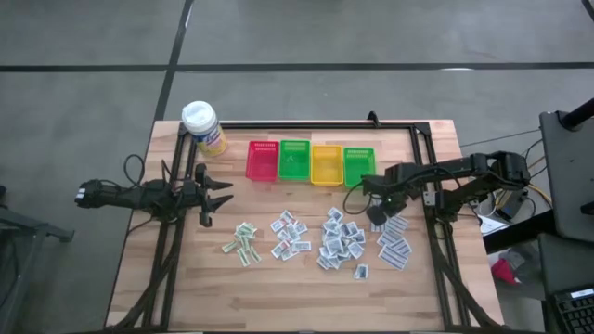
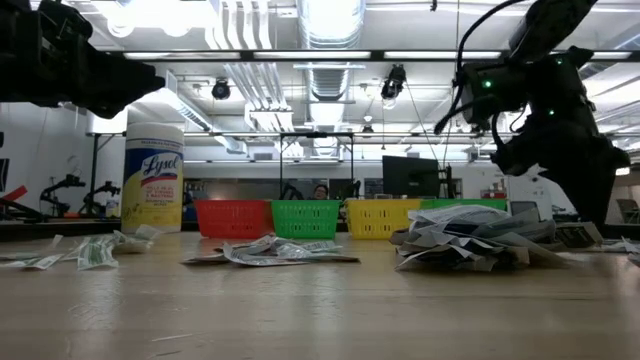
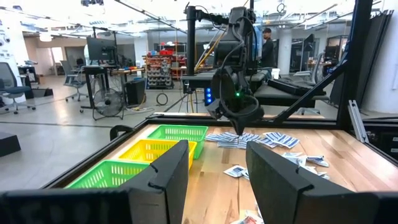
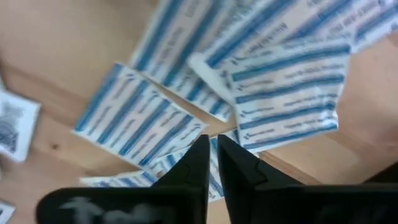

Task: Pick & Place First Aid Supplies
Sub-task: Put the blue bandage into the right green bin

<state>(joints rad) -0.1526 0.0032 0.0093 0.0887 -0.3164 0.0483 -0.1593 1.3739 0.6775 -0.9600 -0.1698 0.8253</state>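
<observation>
The right gripper (image 1: 375, 215) is working at the right of the high view, pointing down over the blue-striped packets (image 1: 393, 243) that lie fanned on the wooden table (image 1: 278, 288). In the right wrist view its fingers (image 4: 200, 163) are standing nearly together with only a slim gap, their tips right over the packets (image 4: 286, 93); I cannot tell whether a packet edge is pinched between them. The other packets are lying in loose heaps along the middle of the high view: a grey-printed heap (image 1: 342, 239), another (image 1: 290, 234), and a green-printed cluster (image 1: 243, 243). Above them in the frame the row of baskets is waiting, the right green basket (image 1: 358, 165) nearest this arm.

To do this step well, I judge the tips should be catching one packet by an overhanging edge, not pressing flat on the stack, and lifting slowly so that neighbours are not dragged along.

The left gripper (image 1: 215, 195) is hovering at centre left, fingers (image 3: 166, 177) partly open and holding nothing.
</observation>
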